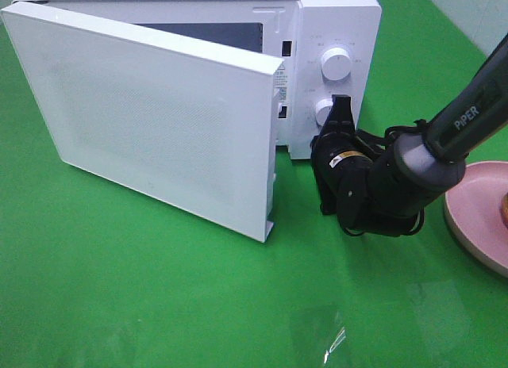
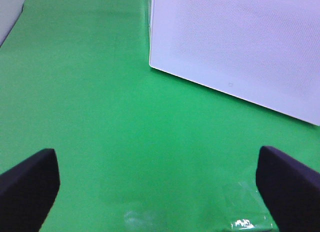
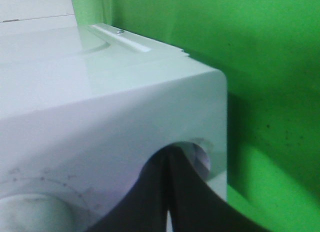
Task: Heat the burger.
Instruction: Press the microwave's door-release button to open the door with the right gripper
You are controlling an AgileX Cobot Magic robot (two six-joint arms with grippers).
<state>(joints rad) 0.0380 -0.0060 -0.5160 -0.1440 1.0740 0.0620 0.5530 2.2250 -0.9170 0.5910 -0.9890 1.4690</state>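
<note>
- Exterior high view, left side: a flat, matte green surface [image 1: 159, 289] fills the frame. A small glossy, crinkled clear patch [image 1: 333, 338] lies on it towards the front.
- Left wrist view: the left end effector [image 2: 160, 192] is released. Its two dark, blunt fingers [image 2: 30, 187] stand wide apart over bare green, with nothing between them.
- Left of centre: the door [image 1: 151, 122] of a white microwave [image 1: 333, 19] is partly open. It is a broad, flat rectangular slab, and its smooth white face has a fine dotted mesh pattern. It juts out towards the front and hides most of the dark cavity behind it.
- Centre: the microwave body is boxy, smooth white plastic with rounded corners. Its control panel carries two round white knobs, an upper knob [image 1: 336, 63] and a lower knob [image 1: 323, 110].
- Right of centre: the right end effector [image 1: 341, 106] is clenched, black fingers pressed together with the tips at the lower knob. Whether they touch it cannot be told.
- Right: the right arm [image 1: 444, 138], a dark grey tube lettered "PiPER", slants in from the upper right.
- Far right: a round pink plate [image 1: 468, 209] with a raised rim sits on the surface, cut off by the frame edge.
- Right edge: the burger [image 1: 505, 211] rests on that plate, well apart from the microwave. Only a brown sliver of it shows.
</note>
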